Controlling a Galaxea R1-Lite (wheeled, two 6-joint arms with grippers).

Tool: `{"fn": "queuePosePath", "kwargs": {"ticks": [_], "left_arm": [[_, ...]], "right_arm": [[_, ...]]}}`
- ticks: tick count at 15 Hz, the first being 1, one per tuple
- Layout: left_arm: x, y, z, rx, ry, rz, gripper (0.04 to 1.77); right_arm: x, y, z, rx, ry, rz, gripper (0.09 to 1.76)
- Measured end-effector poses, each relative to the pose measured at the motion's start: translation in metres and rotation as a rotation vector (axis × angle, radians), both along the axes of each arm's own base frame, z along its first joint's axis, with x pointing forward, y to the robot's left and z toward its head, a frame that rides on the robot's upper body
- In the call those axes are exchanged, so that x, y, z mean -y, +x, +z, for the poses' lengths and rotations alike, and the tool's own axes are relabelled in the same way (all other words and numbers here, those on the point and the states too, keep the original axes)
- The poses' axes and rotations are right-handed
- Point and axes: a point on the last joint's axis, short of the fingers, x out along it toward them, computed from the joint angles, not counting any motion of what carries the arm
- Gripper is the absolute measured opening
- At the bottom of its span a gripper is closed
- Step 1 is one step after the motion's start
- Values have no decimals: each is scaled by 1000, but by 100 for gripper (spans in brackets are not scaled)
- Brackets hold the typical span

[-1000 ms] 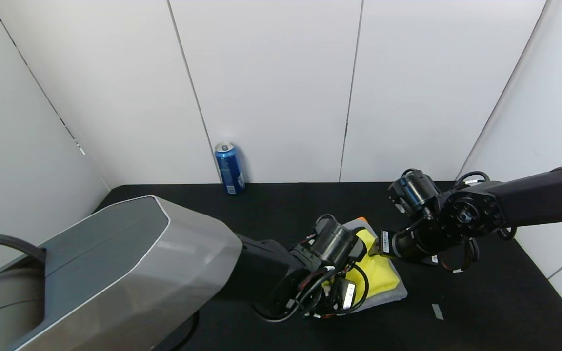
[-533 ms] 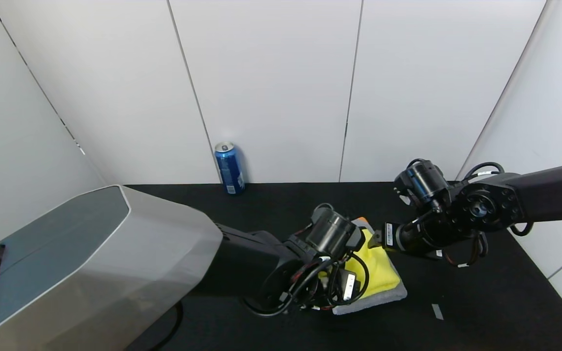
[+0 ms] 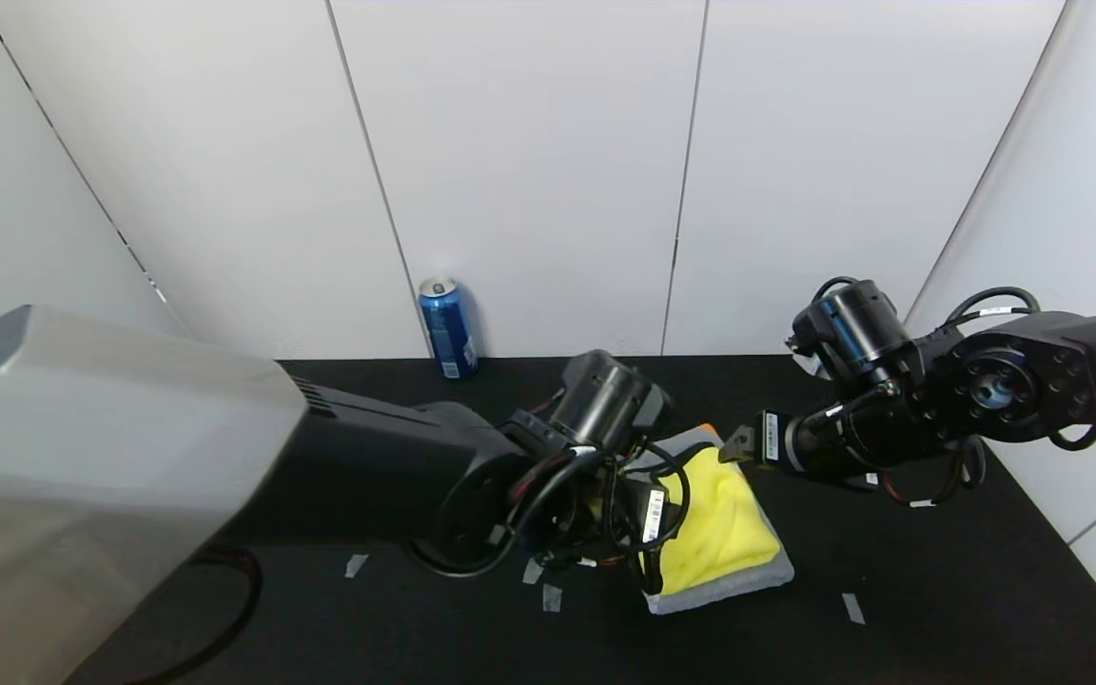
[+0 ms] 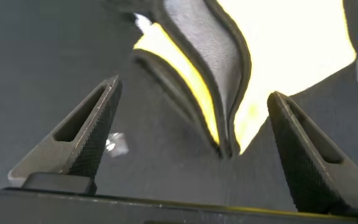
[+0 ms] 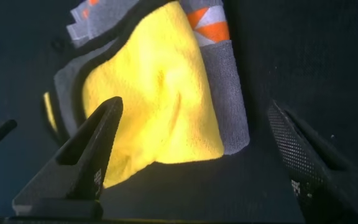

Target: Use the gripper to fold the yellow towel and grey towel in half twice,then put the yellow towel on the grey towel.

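I am lifting my left gripper (image 4: 191, 137) away from the folded stack, jaws spread wide and gripping nothing. My right gripper (image 5: 194, 155) is hovering above it, equally wide and empty. The yellow towel (image 3: 714, 518) is lying folded on the grey towel (image 3: 729, 588) on the black table (image 3: 938, 590).

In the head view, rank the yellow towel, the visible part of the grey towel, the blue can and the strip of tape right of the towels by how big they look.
1. yellow towel, largest
2. blue can, though it stands farther back, so its real size is unsure
3. grey towel, only its rim shows beneath the yellow one
4. tape strip, smallest
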Motion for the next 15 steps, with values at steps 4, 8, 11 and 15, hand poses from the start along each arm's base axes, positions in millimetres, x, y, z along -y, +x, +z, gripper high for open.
{"fn": "queuePosePath", "kwargs": {"ticks": [4,8,11,15], "left_arm": [[-19,-8,30,27,-26,17,168],[-41,-28,53,31,-29,23,169],[-57,-43,65,42,-35,24,170],[-79,-65,78,46,-34,22,170]], "right_arm": [[3,-14,19,43,17,14,168],[9,-31,33,75,22,16,169],[15,-46,39,89,17,21,170],[25,-68,50,123,6,25,170]]}}
